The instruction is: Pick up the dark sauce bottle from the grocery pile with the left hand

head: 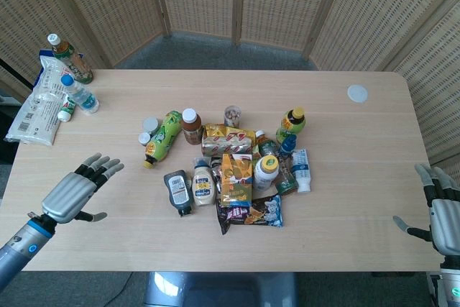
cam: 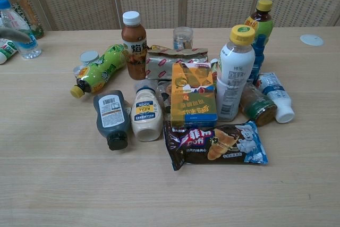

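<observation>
The left hand (head: 74, 193) hovers over the counter (head: 345, 149), fingers spread and holding nothing. The sauce bottle (head: 177, 190) lies on its side well to its right, beside a mayonnaise bottle (head: 203, 184). The right hand (head: 440, 210) is also spread, holding nothing.

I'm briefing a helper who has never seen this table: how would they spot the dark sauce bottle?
Find the grocery pile mid-table. At its near-left edge the dark sauce bottle lies flat beside a cream mayo bottle. It alone is charcoal, with a white barcode label.
</observation>
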You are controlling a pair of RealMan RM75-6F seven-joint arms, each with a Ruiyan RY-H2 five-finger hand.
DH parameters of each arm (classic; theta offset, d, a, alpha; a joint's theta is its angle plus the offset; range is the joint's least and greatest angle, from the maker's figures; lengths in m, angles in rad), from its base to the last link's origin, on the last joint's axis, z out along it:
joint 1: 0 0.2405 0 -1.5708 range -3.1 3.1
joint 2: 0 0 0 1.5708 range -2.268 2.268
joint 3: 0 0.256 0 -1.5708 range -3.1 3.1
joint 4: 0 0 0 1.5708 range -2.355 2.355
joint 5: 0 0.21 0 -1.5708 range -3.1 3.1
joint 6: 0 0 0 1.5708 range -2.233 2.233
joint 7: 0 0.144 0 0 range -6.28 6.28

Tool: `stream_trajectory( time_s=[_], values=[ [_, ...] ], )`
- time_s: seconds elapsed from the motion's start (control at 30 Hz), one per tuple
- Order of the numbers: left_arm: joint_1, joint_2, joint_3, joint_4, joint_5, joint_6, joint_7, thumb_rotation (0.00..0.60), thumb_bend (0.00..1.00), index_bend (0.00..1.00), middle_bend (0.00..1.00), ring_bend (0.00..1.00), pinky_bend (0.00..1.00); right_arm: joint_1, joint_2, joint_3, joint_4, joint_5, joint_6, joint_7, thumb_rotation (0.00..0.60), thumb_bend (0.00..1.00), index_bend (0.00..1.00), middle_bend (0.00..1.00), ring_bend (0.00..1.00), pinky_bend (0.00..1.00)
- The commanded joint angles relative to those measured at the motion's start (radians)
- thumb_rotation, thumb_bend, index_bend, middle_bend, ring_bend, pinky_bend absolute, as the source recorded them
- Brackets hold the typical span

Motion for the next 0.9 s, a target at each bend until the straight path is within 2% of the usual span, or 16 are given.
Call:
stream_trajectory(
  time_s=[0.03, 0.2, 0.47, 0.67, 0.9],
  values=[
    [-0.072, 0.025, 0.0, -0.046, 0.016, -0.094, 0.106, 0.6, 0.0, 0.02, 0.0, 0.0, 0.0, -0.001, 0.004, 0.003, 0.0, 0.002, 0.002, 0.008, 0.589, 0.0, 0.0, 0.0, 0.0, 0.0],
    [-0.131, -0.01, -0.011, -0.063, 0.003, -0.188, 0.245, 0.6, 0.0, 0.02, 0.0, 0.0, 0.0, -0.004, 0.012, 0.005, -0.003, -0.001, 0.008, 0.025, 0.59, 0.0, 0.0, 0.0, 0.0, 0.0],
    [-0.206, -0.178, -0.032, 0.001, -0.075, -0.31, 0.404, 0.6, 0.0, 0.02, 0.0, 0.0, 0.0, -0.009, 0.023, 0.005, -0.008, -0.007, 0.013, 0.047, 0.591, 0.0, 0.0, 0.0, 0.0, 0.0],
    [-0.241, -0.291, -0.042, 0.049, -0.157, -0.368, 0.496, 0.6, 0.0, 0.02, 0.0, 0.0, 0.0, -0.01, 0.029, 0.009, -0.004, -0.003, 0.013, 0.066, 0.589, 0.0, 0.0, 0.0, 0.0, 0.0],
    [-0.282, -0.37, -0.064, 0.085, -0.237, -0.396, 0.574, 0.6, 0.0, 0.02, 0.0, 0.0, 0.0, -0.011, 0.035, 0.011, -0.004, -0.003, 0.014, 0.082, 0.589, 0.0, 0.0, 0.0, 0.0, 0.0]
  ],
)
